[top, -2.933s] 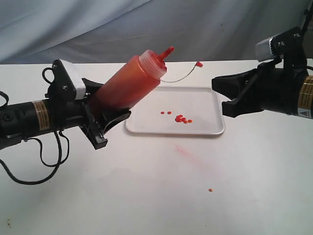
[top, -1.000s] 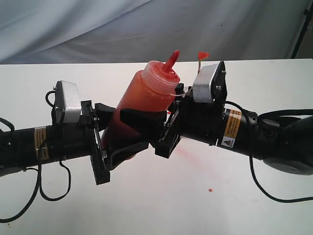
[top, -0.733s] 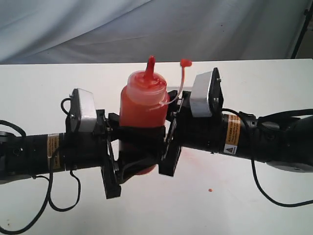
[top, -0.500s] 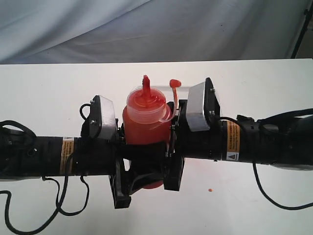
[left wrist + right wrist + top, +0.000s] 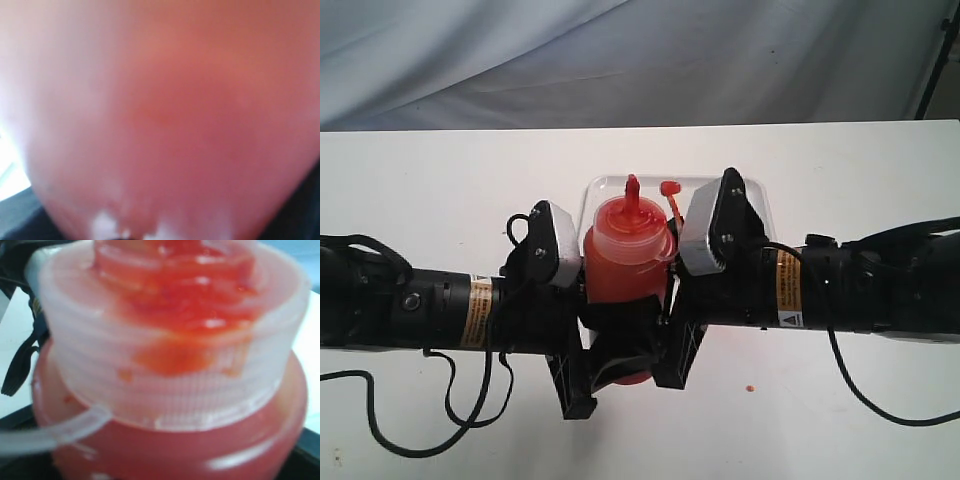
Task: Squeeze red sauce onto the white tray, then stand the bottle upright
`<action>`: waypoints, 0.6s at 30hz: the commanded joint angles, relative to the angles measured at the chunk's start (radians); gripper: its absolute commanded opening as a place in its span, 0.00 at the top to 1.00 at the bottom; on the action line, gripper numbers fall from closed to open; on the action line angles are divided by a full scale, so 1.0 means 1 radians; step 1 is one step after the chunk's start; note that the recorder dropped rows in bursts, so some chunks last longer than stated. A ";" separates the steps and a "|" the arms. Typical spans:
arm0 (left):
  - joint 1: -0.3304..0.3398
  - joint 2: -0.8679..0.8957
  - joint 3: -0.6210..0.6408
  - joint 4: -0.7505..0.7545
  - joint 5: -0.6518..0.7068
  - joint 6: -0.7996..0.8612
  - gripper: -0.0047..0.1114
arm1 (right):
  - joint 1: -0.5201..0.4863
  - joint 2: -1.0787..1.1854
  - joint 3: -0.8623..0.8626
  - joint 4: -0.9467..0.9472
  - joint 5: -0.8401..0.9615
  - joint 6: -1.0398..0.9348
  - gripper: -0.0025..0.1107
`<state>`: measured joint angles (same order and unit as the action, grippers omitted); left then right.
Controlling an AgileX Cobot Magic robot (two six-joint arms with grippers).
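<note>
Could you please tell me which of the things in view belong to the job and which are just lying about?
Job in hand:
- bottle, held upright
- tray, behind the bottle
- sauce, smeared on the bottle's top

Just lying about:
- stray red drop on the table
- grey cloth behind the table

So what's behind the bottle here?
In the exterior view, the white tray lies behind the bottle; only its far rim and corners show. Its floor, and any red sauce on it, is covered by the bottle and by the left arm and right arm.
</note>
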<state>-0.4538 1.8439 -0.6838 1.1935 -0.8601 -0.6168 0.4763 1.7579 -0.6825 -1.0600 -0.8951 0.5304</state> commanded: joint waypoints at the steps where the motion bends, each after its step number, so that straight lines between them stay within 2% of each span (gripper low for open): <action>1: -0.010 0.048 -0.066 0.025 -0.089 -0.047 0.96 | 0.003 0.014 0.006 -0.058 0.202 -0.025 0.98; 4: -0.010 0.099 -0.120 0.031 -0.102 -0.083 0.96 | 0.003 0.014 0.006 -0.058 0.280 -0.025 0.98; 8: -0.010 0.154 -0.192 0.129 -0.130 -0.092 0.96 | 0.003 0.014 0.006 -0.056 0.404 -0.030 0.98; 18: -0.010 0.170 -0.200 0.133 -0.122 -0.111 0.96 | 0.003 0.014 0.018 -0.056 0.534 0.065 0.98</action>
<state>-0.4538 2.0419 -0.8661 1.3348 -0.8651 -0.7205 0.4862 1.7499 -0.6882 -1.0564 -0.5723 0.6069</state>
